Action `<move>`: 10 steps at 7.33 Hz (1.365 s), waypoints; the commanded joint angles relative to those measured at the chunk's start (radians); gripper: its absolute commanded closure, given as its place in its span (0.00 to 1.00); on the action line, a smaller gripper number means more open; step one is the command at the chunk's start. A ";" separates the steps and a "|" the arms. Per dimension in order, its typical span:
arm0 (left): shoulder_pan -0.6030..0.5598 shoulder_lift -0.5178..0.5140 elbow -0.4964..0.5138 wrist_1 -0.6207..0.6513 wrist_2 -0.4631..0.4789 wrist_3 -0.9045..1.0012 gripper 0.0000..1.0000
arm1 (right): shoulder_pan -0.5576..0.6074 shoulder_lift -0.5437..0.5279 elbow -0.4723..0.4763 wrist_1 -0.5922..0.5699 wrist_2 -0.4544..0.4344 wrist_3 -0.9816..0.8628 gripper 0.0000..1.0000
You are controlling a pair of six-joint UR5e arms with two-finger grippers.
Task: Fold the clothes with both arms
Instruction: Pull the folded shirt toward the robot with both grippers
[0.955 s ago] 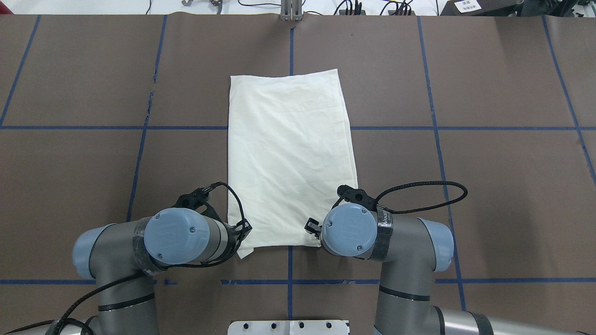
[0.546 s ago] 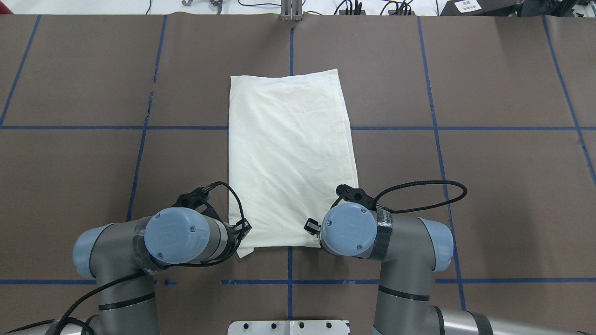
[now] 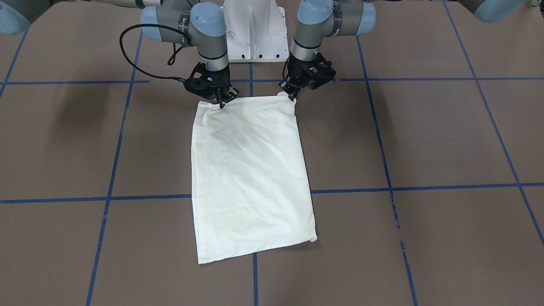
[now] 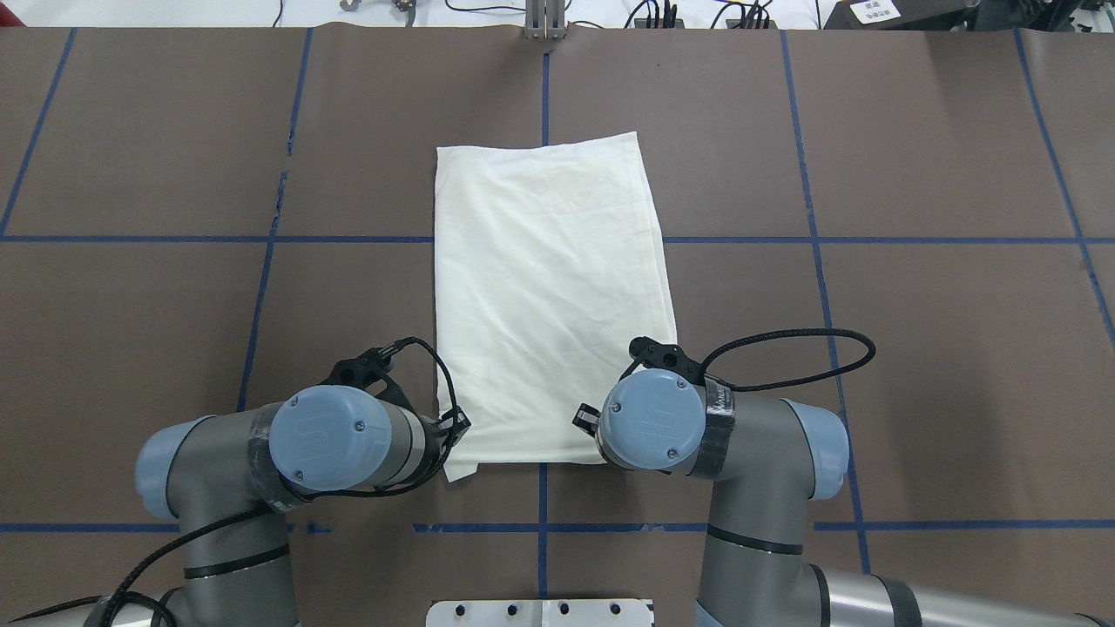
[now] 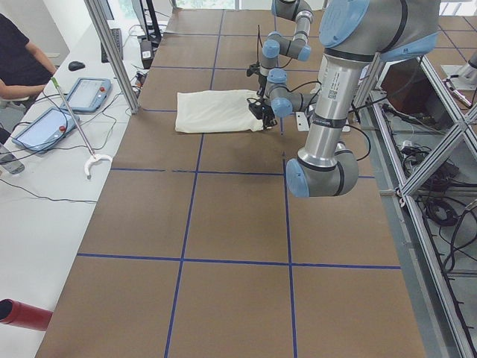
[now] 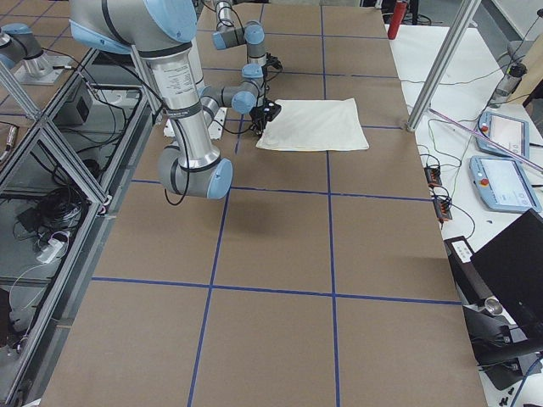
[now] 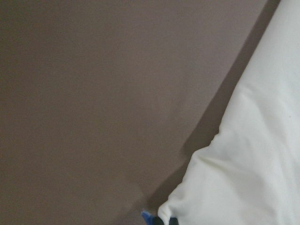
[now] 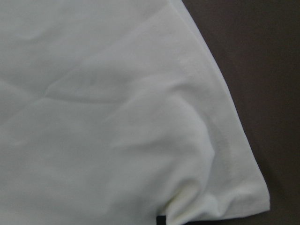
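Note:
The cream shirt [image 4: 549, 287] lies as a long folded rectangle on the brown table, plain side up, with no print showing. My left gripper [image 3: 293, 96] is shut on its near corner, which is lifted a little off the table. At the other near corner my right gripper [image 3: 221, 104] is shut on the edge, and the cloth puckers there. From overhead both wrists cover the fingers. The left wrist view shows the shirt [image 7: 248, 164] bunching into the pinch at the bottom edge. The right wrist view shows the shirt [image 8: 117, 117] bunching the same way.
The white pedestal base [image 4: 540, 612] sits at the near table edge between the arms. Blue tape lines [image 4: 814, 261] grid the brown table. A person [image 5: 19, 63] sits at a side table with tablets [image 5: 88, 93]. A metal post [image 6: 441, 64] stands at the far edge.
The shirt has slid slightly to the right in the overhead view, its left edge included. The right wrist has moved a little forward. The left arm has barely moved.

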 commanded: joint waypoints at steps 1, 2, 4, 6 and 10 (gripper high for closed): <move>0.000 -0.002 -0.008 0.000 -0.004 0.001 1.00 | 0.004 0.024 0.007 0.001 -0.004 0.008 1.00; 0.000 -0.001 -0.018 0.000 -0.007 0.003 1.00 | 0.004 0.026 0.013 0.000 -0.003 0.005 1.00; 0.006 0.009 -0.101 0.015 -0.007 0.003 1.00 | 0.005 0.002 0.094 -0.002 0.011 -0.001 1.00; 0.056 0.060 -0.216 0.066 -0.007 0.003 1.00 | -0.048 -0.081 0.252 -0.006 0.014 -0.001 1.00; 0.185 0.151 -0.397 0.084 -0.013 -0.003 1.00 | -0.157 -0.106 0.322 -0.003 0.014 -0.007 1.00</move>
